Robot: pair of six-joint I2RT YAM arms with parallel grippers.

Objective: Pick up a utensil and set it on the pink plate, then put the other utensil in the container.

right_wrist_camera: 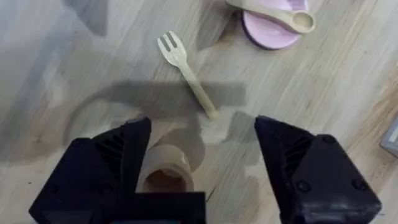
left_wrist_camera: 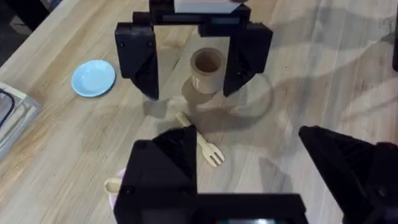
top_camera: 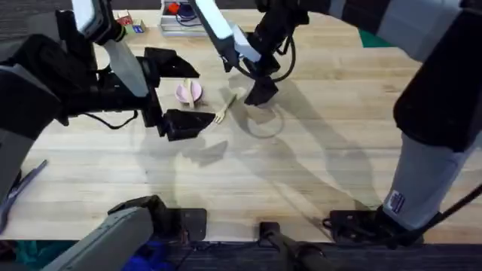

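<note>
**Spoon on the pink plate, fork on the table, both my grippers released**

My left gripper [top_camera: 179, 94] hangs over the table beside the pink plate [top_camera: 188, 92], its two black fingers spread wide with nothing between them. The wooden spoon [right_wrist_camera: 273, 14] lies across that plate, its bowl end reaching past the plate's rim in my right wrist view.

The wooden fork [right_wrist_camera: 185, 73] lies flat on the bare wooden table [top_camera: 316, 165], close to the plate but not touching it. Its tines point toward my left gripper and its handle points toward the tan cup [left_wrist_camera: 207, 67]. In the overhead view the fork [top_camera: 224, 109] sits between the plate and my right gripper [top_camera: 260, 92].

My right gripper is also spread open and holds nothing. In my left wrist view its fingers [left_wrist_camera: 138, 59] stand on either side of the cup, which is upright with its mouth open. From my right wrist the cup [right_wrist_camera: 164, 168] shows just beside one finger, low between the fingers, and the fork's handle end lies near it.

A light-blue plate [left_wrist_camera: 93, 78] rests on the table well apart from the cup.
</note>
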